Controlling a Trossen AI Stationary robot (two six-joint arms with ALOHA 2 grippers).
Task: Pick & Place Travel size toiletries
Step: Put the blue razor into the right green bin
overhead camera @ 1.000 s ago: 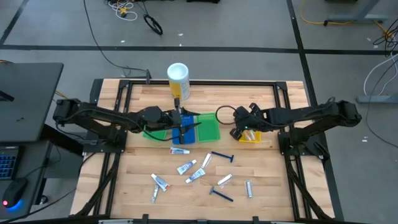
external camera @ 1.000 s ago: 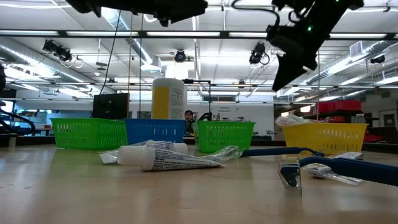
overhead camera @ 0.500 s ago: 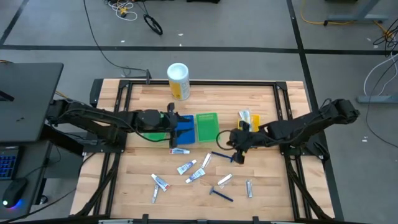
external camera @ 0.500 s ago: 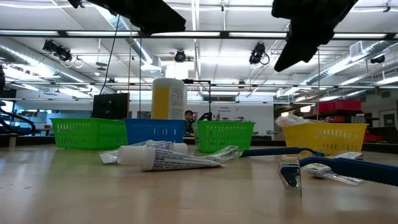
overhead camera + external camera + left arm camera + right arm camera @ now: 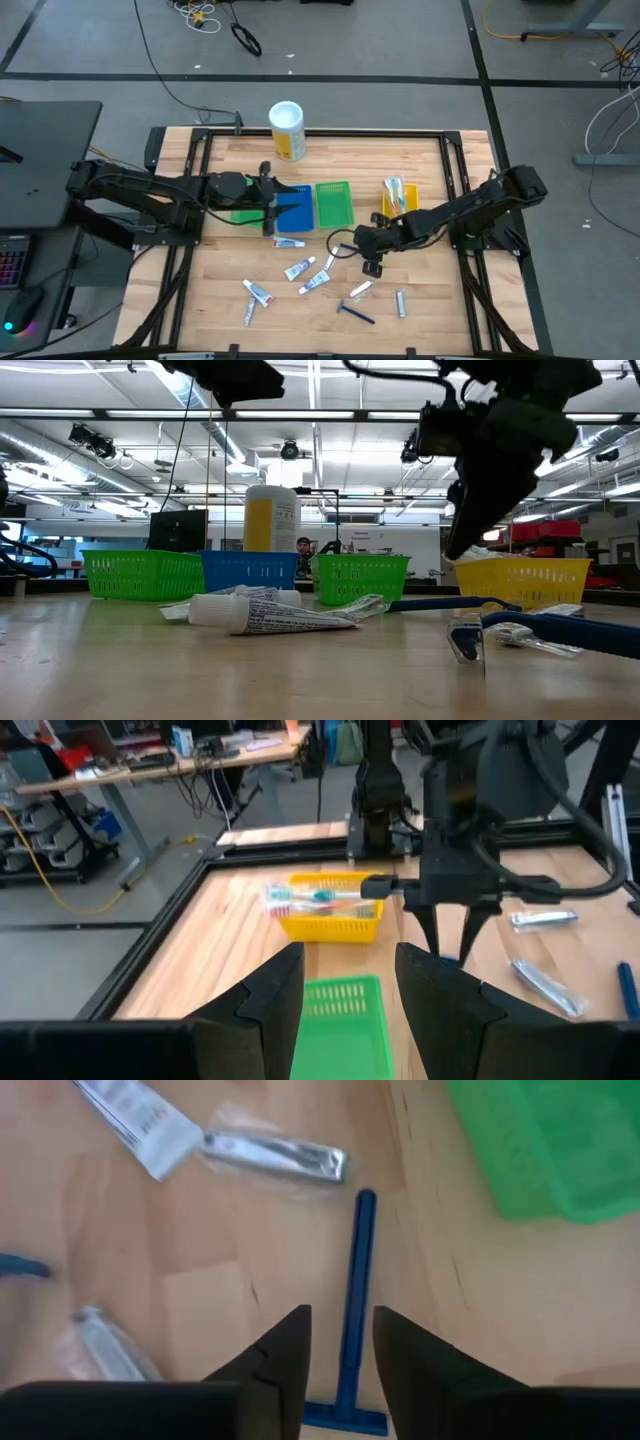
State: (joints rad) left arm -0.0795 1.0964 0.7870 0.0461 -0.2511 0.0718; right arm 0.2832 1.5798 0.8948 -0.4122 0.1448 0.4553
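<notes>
Right end effector [image 5: 338,1342] over a blue razor [image 5: 352,1312] on the table [image 5: 430,310].
Its fingers stand parted astride the razor's handle, grasping nothing; the left end effector [image 5: 350,982], released, hangs above the blue tray [image 5: 292,210].

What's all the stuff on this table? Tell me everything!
canister: one, white and yellow, far edge of the table
green trays: two, either side of the blue one
blue tray: one, mid-table
yellow tray: one, right of the others
toothbrushes: a few, pale, in the yellow tray
tubes: about four, white and blue, scattered in front
silvery packets: about three, among the tubes
razors: two, dark blue, loose on the wood
left gripper: jaws open, over the trays
right gripper: jaws open, above one razor
</notes>
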